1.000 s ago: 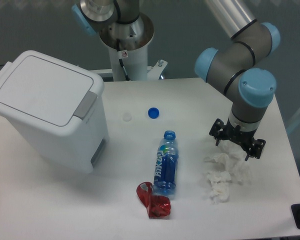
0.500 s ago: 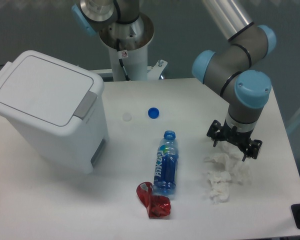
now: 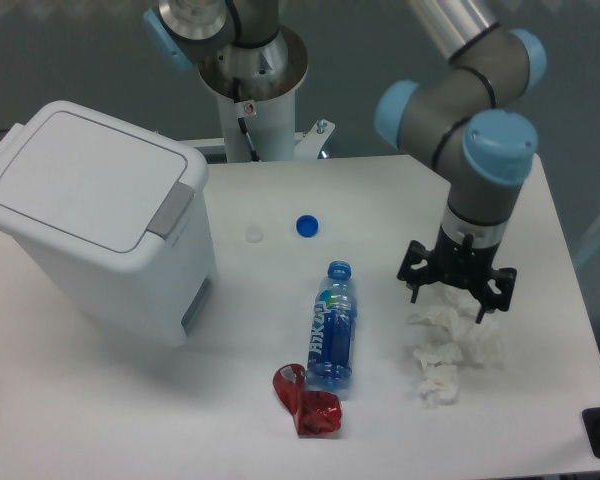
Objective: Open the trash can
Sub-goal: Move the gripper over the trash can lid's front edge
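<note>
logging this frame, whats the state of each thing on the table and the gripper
trash can: upright, lid shut
gripper: open, empty, over the tissues
bottle: lying on its side, cap on
blue cap: loose on the table
tissues: crumpled
red wrapper: crumpled

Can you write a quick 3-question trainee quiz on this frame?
1. True or false: the trash can lid is shut.
2. The gripper hangs above: A) blue bottle cap B) crumpled tissue C) red wrapper
3. How does the bottle lie?

Key: 1 true. 2 B. 3 On its side, blue cap end pointing toward the table's far edge, capped.
</note>
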